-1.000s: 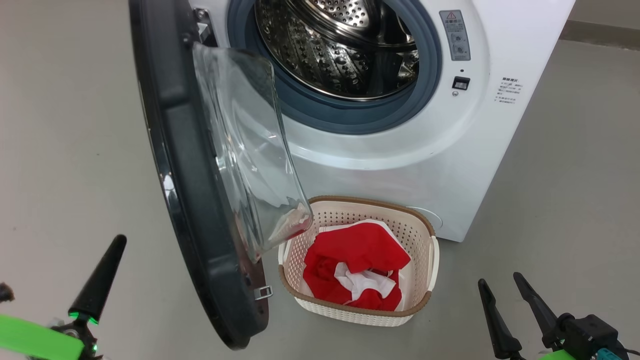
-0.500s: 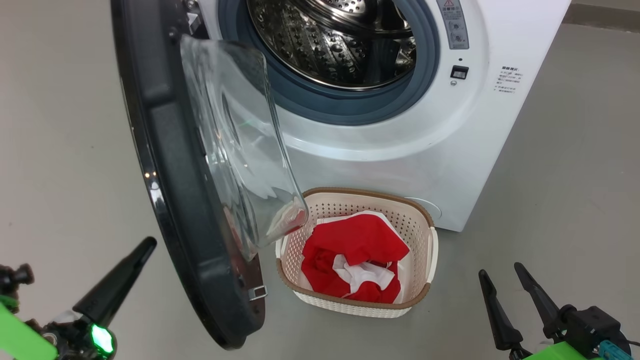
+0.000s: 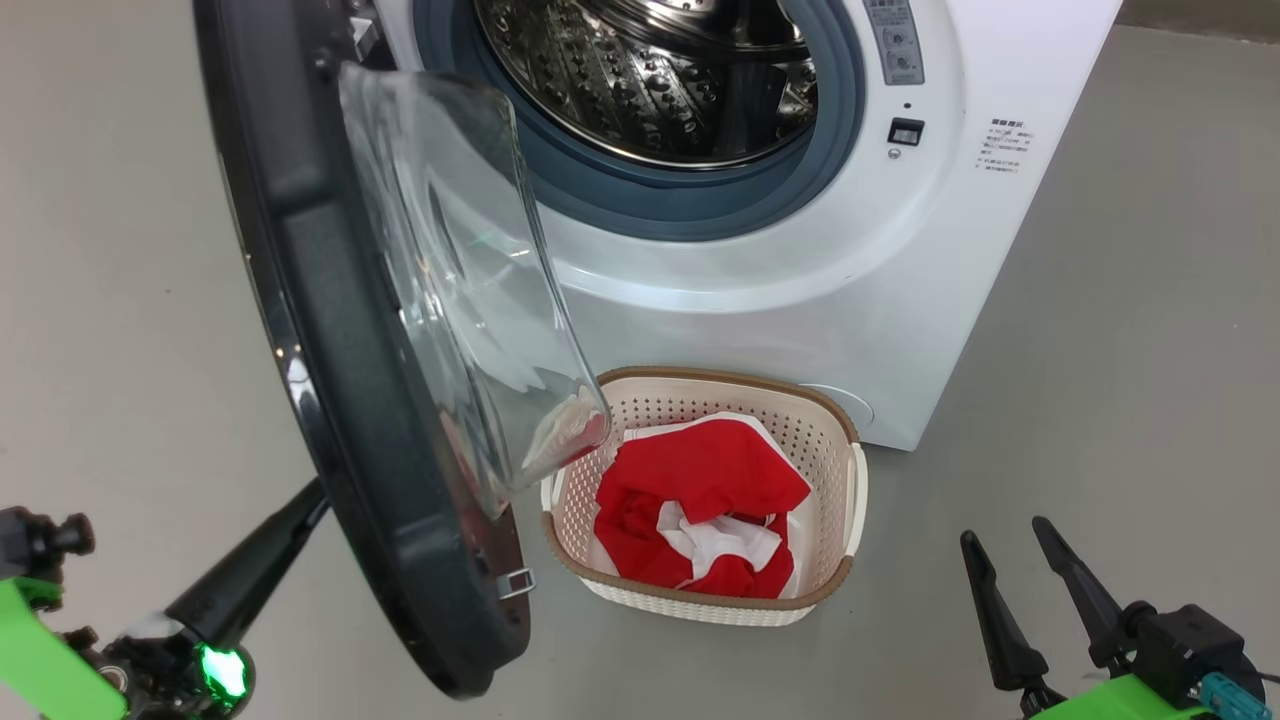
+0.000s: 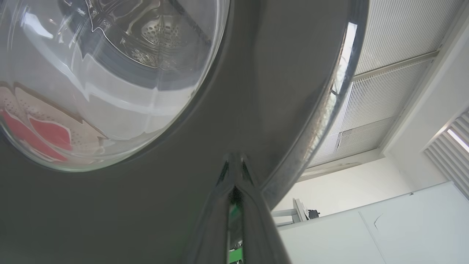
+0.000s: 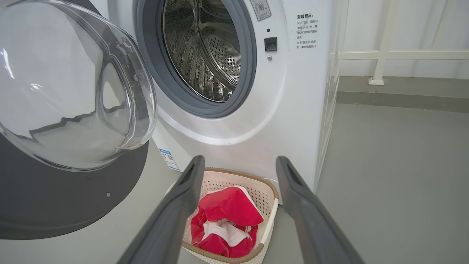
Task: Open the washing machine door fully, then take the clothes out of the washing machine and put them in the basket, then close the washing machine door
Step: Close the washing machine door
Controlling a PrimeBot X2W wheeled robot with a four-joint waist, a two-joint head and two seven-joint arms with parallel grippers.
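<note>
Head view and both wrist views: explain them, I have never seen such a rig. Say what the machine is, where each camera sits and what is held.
This is a wheeled robot with two arms, each ending in a two-fingered pincer. The head view looks down from its head: a white front-loading washing machine with its round door swung open and its steel drum bare where visible. On the floor stands a cream basket holding red and white clothes. Each wrist view looks along one pincer's fingers. The left pincer is shut on nothing, its tip at the door's outer face. The right pincer is open and empty, pointing toward the basket.
</note>
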